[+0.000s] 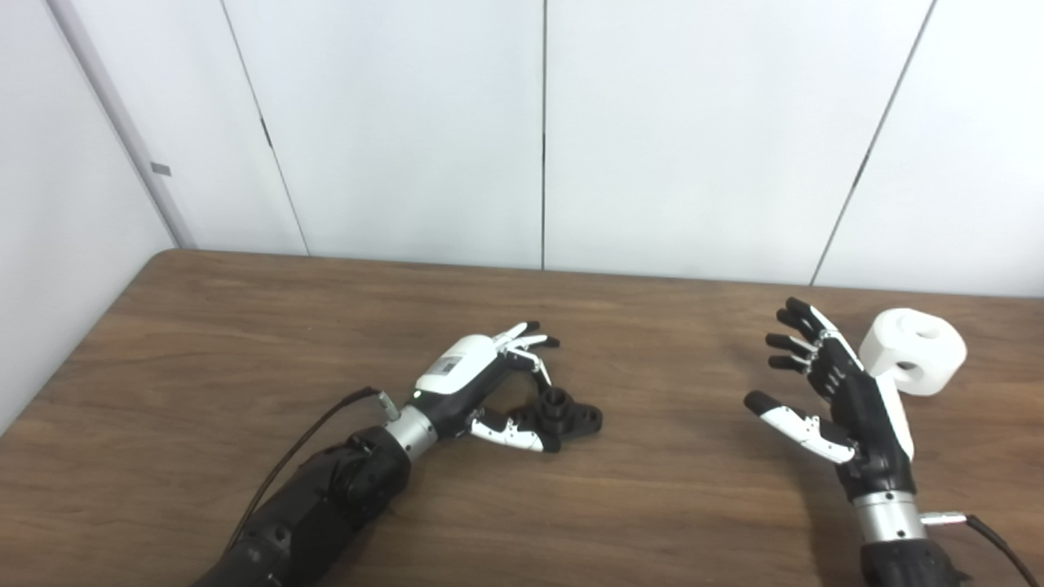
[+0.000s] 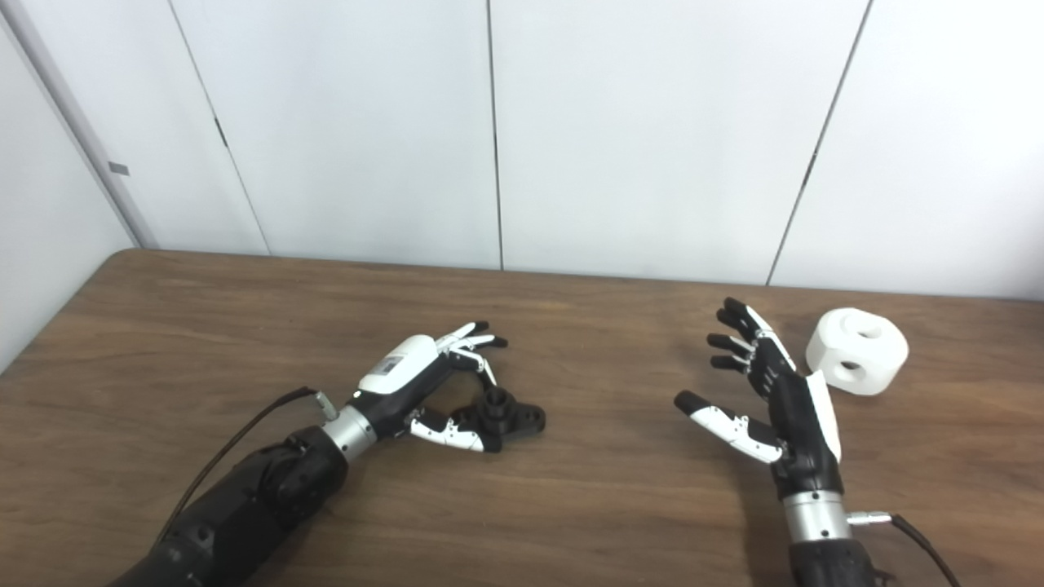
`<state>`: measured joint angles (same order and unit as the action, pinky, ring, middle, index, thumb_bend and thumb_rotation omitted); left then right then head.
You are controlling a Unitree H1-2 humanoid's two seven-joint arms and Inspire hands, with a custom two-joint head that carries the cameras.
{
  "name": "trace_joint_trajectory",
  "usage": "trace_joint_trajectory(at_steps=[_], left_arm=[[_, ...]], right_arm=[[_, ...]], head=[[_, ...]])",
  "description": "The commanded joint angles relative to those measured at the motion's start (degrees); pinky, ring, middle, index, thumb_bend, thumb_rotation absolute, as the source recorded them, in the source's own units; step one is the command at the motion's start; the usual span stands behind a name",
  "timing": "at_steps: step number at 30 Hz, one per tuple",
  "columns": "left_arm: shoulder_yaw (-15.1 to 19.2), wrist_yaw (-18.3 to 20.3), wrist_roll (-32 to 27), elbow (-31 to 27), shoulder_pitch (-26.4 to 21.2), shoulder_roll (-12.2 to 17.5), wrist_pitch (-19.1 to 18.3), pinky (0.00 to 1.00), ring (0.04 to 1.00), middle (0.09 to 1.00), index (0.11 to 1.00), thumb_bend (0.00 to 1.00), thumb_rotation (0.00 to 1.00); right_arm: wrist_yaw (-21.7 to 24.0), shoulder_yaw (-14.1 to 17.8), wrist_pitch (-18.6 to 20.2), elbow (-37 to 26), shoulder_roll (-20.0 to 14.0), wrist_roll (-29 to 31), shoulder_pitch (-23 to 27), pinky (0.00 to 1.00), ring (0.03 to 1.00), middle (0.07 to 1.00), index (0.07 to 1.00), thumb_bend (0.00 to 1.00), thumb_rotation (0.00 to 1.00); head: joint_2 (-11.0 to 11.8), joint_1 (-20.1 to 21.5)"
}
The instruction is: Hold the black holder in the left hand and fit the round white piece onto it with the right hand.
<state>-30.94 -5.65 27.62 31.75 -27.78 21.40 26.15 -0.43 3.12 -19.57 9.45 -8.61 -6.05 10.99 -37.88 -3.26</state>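
Note:
The black holder [image 1: 567, 414] lies flat on the brown table [image 1: 245, 342], left of the middle; it also shows in the right eye view [image 2: 507, 416]. My left hand [image 1: 481, 383] holds it, thumb at its near side and a bent finger at its far side, the other fingers extended. The round white piece [image 1: 913, 349] with two round holes stands on the table at the right. My right hand [image 1: 824, 399] is open and empty, fingers spread, just left of the white piece and not touching it.
White wall panels [image 1: 538, 130] stand behind the table's far edge. A cable [image 1: 302, 444] runs along my left forearm and another leaves my right wrist [image 1: 979, 526].

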Motion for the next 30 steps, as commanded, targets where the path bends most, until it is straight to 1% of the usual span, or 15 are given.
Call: trace_joint_trajectory(at_steps=[1, 6, 9, 11, 13, 14, 17, 18, 20, 22, 23, 25, 26, 30], left_arm=[[-6.7, 8.2, 4.0, 4.3, 4.4, -3.2, 0.7, 0.94, 0.988, 0.897, 0.480, 0.52, 0.07], [-10.0, 7.7, 7.5, 6.0, 3.2, -2.7, 0.5, 0.92, 0.982, 0.898, 0.479, 0.52, 0.07], [-12.1, 7.6, 9.8, 6.7, 2.4, -2.2, 0.2, 0.93, 0.989, 0.903, 0.479, 0.52, 0.07], [-13.3, 7.5, 10.1, 7.2, 1.9, -1.9, 0.5, 0.92, 0.980, 0.895, 0.479, 0.52, 0.07], [-14.2, 6.7, 10.2, 7.4, 1.7, -1.6, 0.6, 0.91, 0.973, 0.888, 0.478, 0.52, 0.07], [-14.5, 6.4, 10.2, 7.5, 1.6, -1.4, 0.7, 0.91, 0.973, 0.888, 0.478, 0.52, 0.07], [-16.9, 3.9, 8.7, 7.7, 1.3, -0.5, 0.8, 0.89, 0.956, 0.877, 0.479, 0.52, 0.07], [-17.7, 3.4, 8.3, 7.7, 1.3, -0.1, 0.8, 0.88, 0.951, 0.874, 0.479, 0.52, 0.07], [-19.2, 2.3, 7.6, 7.9, 1.0, 0.5, 0.8, 0.88, 0.953, 0.874, 0.479, 0.52, 0.07], [-20.5, 1.0, 7.4, 8.2, 0.8, 1.0, 0.8, 0.89, 0.953, 0.873, 0.479, 0.52, 0.07], [-21.3, 0.2, 7.0, 8.6, 0.7, 1.2, 0.8, 0.88, 0.947, 0.867, 0.478, 0.53, 0.07], [-22.4, -0.3, 6.2, 9.3, 0.3, 1.4, 0.8, 0.89, 0.955, 0.871, 0.478, 0.53, 0.06], [-22.7, -0.3, 5.9, 9.5, 0.2, 1.4, 0.8, 0.90, 0.959, 0.877, 0.478, 0.53, 0.06], [-23.6, -1.0, 4.4, 8.7, 0.0, 2.0, 0.8, 0.89, 0.952, 0.872, 0.479, 0.53, 0.06]], right_arm=[[-0.8, 0.1, -1.8, -1.7, 0.2, 0.1, 1.0, 0.70, 0.780, 0.864, 0.874, 0.68, 0.43], [-0.2, 0.1, -1.2, -2.6, 0.0, 0.8, 1.0, 0.70, 0.792, 0.869, 0.877, 0.67, 0.42], [0.0, 0.0, -0.3, -3.5, -0.2, 0.8, 1.2, 0.71, 0.795, 0.871, 0.877, 0.65, 0.38], [-0.1, 0.0, 0.1, -3.9, -0.4, 0.3, 1.5, 0.71, 0.791, 0.868, 0.879, 0.64, 0.37], [-0.7, 0.1, 0.9, -4.6, -0.7, -1.0, 1.8, 0.71, 0.792, 0.867, 0.878, 0.65, 0.39], [-0.9, 0.2, 1.1, -4.8, -0.8, -1.5, 1.9, 0.71, 0.792, 0.867, 0.878, 0.66, 0.39], [-1.1, 0.5, 3.1, -6.9, -1.1, -3.1, 2.4, 0.69, 0.790, 0.866, 0.874, 0.67, 0.38], [-1.0, 0.6, 4.7, -8.5, -1.7, -4.3, 2.7, 0.69, 0.790, 0.867, 0.873, 0.68, 0.37], [-1.0, 0.9, 7.1, -10.9, -2.5, -6.4, 3.4, 0.67, 0.786, 0.867, 0.872, 0.70, 0.32], [-1.0, 1.5, 9.6, -13.5, -3.9, -8.6, 4.4, 0.67, 0.782, 0.859, 0.866, 0.70, 0.29], [-1.0, 2.1, 11.1, -15.1, -5.0, -9.8, 5.1, 0.66, 0.779, 0.844, 0.857, 0.70, 0.26], [-0.8, 3.3, 13.9, -18.0, -7.6, -12.3, 6.3, 0.64, 0.782, 0.827, 0.849, 0.69, 0.23], [-0.7, 4.0, 15.0, -19.0, -9.1, -13.5, 6.8, 0.63, 0.773, 0.823, 0.847, 0.69, 0.24], [-0.4, 6.6, 15.6, -19.7, -15.6, -15.9, 8.4, 0.60, 0.762, 0.826, 0.837, 0.71, 0.23]], head=[[-0.1, 0.3], [-0.1, 2.1], [-0.1, 3.7], [-0.1, 4.5], [0.2, 6.5], [0.2, 6.8], [0.9, 10.5], [1.1, 11.4], [1.7, 13.5], [2.4, 15.3], [2.4, 15.3], [3.1, 17.0], [3.2, 17.2], [4.5, 20.2]])
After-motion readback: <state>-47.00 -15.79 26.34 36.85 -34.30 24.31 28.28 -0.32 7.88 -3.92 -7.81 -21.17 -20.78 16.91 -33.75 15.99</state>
